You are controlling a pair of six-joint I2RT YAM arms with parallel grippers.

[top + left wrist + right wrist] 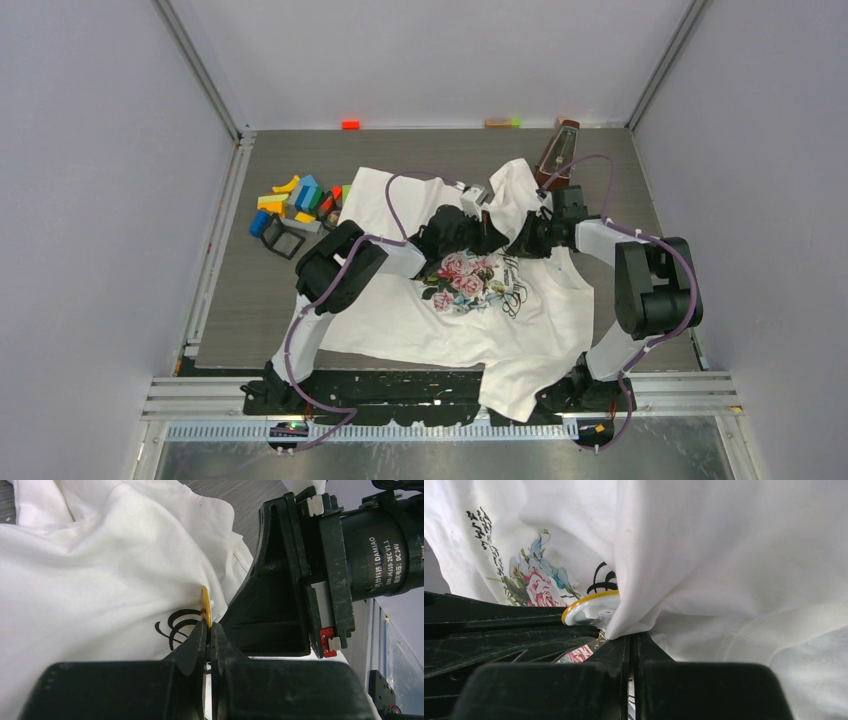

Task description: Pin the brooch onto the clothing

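Right in the thick of it, up at the chest of the shirt, spread across the table with one end draped over the near edge. Clamped tight in the left gripper: the brooch, held edge-on, yellow rim pressed up against the cloth just beside the dark lettering. Clenched just as hard on the other side, with the right gripper, on a pinched-up fold of white fabric, raised into a ridge right next to the brooch's pale back. Nose to nose, nearly touching, by the rose print. So: picked up, yes; brought to the cloth, yes; fabric bunched to take the pin, yes. Pushed through and fastened? Cannot tell, with no pin visible from any view, hidden between fingers and fold. Judged about midway, perhaps a little beyond. Left to do: piercing the fold, closing the clasp, letting go on both sides, backing off. Far left, well apart, a heap of coloured blocks, out of play.
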